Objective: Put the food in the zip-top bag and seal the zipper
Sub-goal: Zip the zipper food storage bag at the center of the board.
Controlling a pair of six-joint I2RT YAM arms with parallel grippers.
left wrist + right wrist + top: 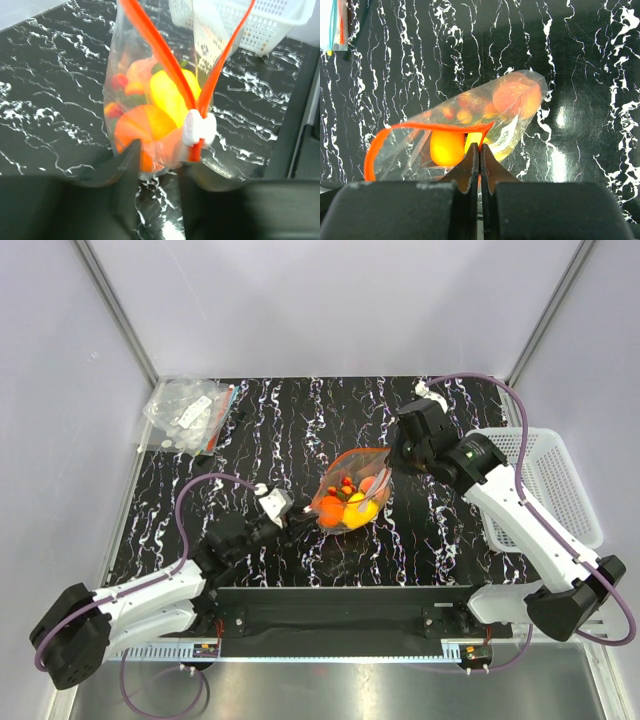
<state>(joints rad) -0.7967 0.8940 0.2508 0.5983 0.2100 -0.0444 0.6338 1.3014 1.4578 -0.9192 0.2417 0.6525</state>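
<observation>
The zip-top bag (349,496) lies mid-table with the food (345,508) inside: orange and yellow balls (167,95). Its red-orange zipper (155,45) gapes open, and the white slider (199,127) sits at the near end. My left gripper (162,165) is open, its tips at the bag's slider end with the bag corner between them. My right gripper (480,147) is shut on the zipper strip (420,127) at the bag's other end. In the right wrist view a yellow ball (446,147) and a peach one (517,97) show through the plastic. In the top view the left gripper (298,520) is left of the bag and the right gripper (385,476) is at its right.
A white mesh basket (560,480) stands at the right edge and also shows in the left wrist view (270,25). A pack of spare clear bags (190,415) lies at the back left corner. Grey walls enclose the black marbled table (300,430).
</observation>
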